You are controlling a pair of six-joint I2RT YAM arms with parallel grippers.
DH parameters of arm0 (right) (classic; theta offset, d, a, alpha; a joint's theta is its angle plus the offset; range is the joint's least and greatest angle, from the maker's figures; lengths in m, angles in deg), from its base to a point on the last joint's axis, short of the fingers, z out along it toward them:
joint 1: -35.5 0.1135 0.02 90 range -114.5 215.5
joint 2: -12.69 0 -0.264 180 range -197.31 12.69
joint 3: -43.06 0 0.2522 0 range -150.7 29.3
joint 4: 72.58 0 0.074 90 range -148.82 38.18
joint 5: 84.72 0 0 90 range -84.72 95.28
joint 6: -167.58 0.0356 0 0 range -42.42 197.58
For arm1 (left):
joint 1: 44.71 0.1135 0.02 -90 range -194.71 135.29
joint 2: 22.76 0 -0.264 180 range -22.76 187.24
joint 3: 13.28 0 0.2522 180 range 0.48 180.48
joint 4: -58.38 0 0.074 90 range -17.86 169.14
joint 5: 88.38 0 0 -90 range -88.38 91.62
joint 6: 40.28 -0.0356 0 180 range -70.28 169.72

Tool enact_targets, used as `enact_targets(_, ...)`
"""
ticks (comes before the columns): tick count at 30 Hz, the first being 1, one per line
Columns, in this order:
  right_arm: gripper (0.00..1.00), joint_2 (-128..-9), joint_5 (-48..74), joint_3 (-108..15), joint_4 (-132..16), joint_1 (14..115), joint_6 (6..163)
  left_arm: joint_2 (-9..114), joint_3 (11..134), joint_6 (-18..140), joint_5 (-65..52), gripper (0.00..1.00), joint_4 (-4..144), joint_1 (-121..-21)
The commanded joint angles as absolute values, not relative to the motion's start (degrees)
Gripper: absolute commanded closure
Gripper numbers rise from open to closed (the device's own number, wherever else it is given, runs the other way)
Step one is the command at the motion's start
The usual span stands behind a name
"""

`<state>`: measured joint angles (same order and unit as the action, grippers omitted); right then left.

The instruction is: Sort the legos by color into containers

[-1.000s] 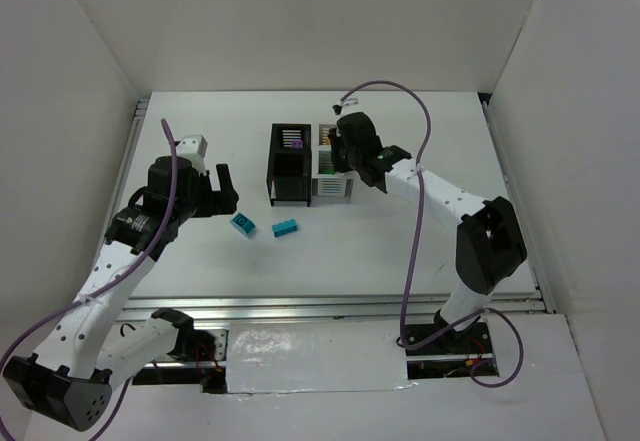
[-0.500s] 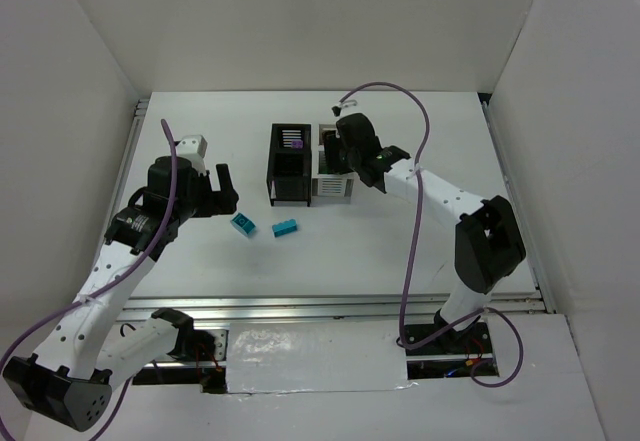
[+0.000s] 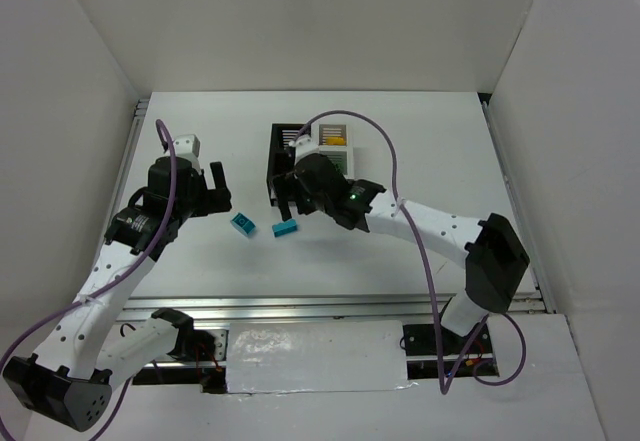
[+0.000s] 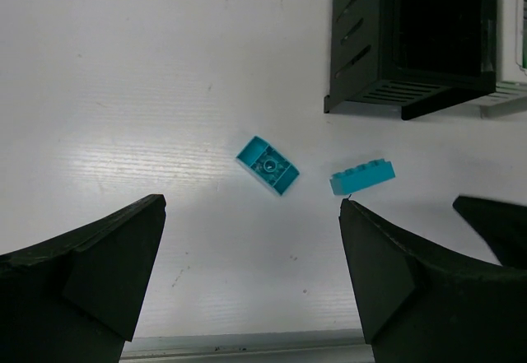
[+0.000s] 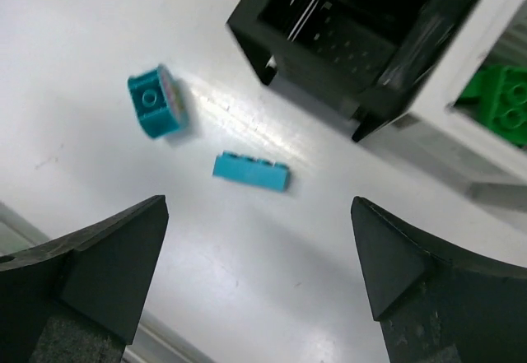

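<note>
Two teal legos lie on the white table: a short brick [image 3: 242,224] [image 4: 268,165] [image 5: 156,102] and a long thin brick [image 3: 286,229] [image 4: 362,176] [image 5: 251,171]. The containers stand just behind them: a black box [image 3: 273,153] [image 4: 409,42] [image 5: 362,38] and a white box [image 3: 336,144] with a yellow-orange piece, and a green lego [image 5: 501,100] in a white box. My right gripper [image 3: 294,195] [image 5: 259,202] hangs open and empty just above the long brick. To the left of the short brick my left gripper [image 3: 221,189] [image 4: 251,202] is open and empty too.
White walls close in the table on three sides. A metal rail [image 3: 300,306] runs along the near edge. The right arm's forearm [image 3: 420,223] stretches across the table right of the boxes and hides part of them. A purple cable [image 3: 385,161] loops above it.
My right gripper left the white box, swung forward and left to above the long teal brick, and opened. The left arm barely moved.
</note>
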<state>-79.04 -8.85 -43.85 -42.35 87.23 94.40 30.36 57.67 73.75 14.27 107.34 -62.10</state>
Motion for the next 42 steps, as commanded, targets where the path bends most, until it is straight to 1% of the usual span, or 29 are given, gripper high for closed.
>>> enact_targets(1, 0.01, -78.4, -8.1, -41.4, -41.9, 88.6, 96.9, 29.6, 58.7, 75.7, 19.9, 0.0, 108.0, -61.8)
enact_targets(5, 0.01, -84.6, -12.5, -45.4, -36.9, 89.9, 101.2, 28.2, 58.7, 77.3, 23.5, 0.01, 108.7, -61.8)
enact_targets(8, 0.0, -86.8, -19.4, -47.9, -33.4, 90.7, 110.4, 27.3, 58.5, 77.4, 24.3, 0.0, 108.5, -61.7)
enact_targets(9, 0.0, -87.2, -21.3, -49.3, -31.6, 90.7, 117.9, 27.2, 58.5, 77.5, 24.4, 0.0, 108.5, -61.6)
enact_targets(10, 0.0, -87.6, -24.0, -49.7, -29.5, 91.1, 121.1, 27.2, 58.6, 77.5, 24.3, 0.0, 108.5, -61.6)
enact_targets(12, 0.0, -87.8, -26.5, -49.6, -29.4, 92.1, 127.4, 27.2, 58.7, 77.4, 23.9, 0.01, 108.6, -61.5)
enact_targets(14, 0.0, -89.1, -29.9, -49.4, -30.7, 93.6, 130.0, 27.2, 58.6, 77.2, 23.5, 0.0, 108.4, -61.5)
enact_targets(16, 0.0, -91.7, -29.3, -52.0, -29.1, 93.9, 132.5, 26.9, 58.5, 77.1, 23.2, 0.0, 108.4, -61.5)
enact_targets(18, 0.0, -96.9, -30.1, -56.3, -26.5, 93.9, 135.7, 26.7, 58.4, 76.9, 22.7, 0.0, 108.2, -61.5)
enact_targets(21, 0.01, -101.9, -30.8, -59.0, -23.4, 93.9, 139.2, 26.6, 58.4, 76.7, 22.1, 0.0, 108.1, -61.5)
enact_targets(23, 0.03, -102.6, -32.3, -58.0, -23.1, 94.3, 141.4, 26.5, 58.3, 76.6, 21.8, 0.0, 108.0, -61.5)
enact_targets(26, 0.05, -101.8, -32.8, -55.6, -26.8, 94.5, 141.7, 25.9, 58.1, 76.2, 20.5, 0.01, 107.5, -61.5)
enact_targets(27, 0.07, -102.0, -32.9, -54.9, -27.4, 94.5, 141.7, 25.8, 58.0, 76.2, 20.3, 0.0, 107.5, -61.5)
enact_targets(35, 0.13, -107.1, -32.6, -56.1, -26.6, 94.5, 143.2, 25.1, 58.0, 76.0, 19.7, 0.0, 107.3, -61.5)
enact_targets(39, 0.24, -106.8, -32.3, -54.4, -28.8, 94.5, 142.8, 24.9, 57.9, 75.8, 19.6, 0.0, 107.2, -61.5)
enact_targets(40, 0.31, -106.7, -32.3, -54.0, -29.0, 94.5, 142.8, 25.0, 57.9, 75.8, 19.4, 0.0, 107.3, -61.5)
enact_targets(42, 0.36, -106.5, -31.9, -53.7, -29.7, 94.5, 142.6, 24.9, 57.9, 75.7, 19.2, 0.0, 107.1, -61.5)
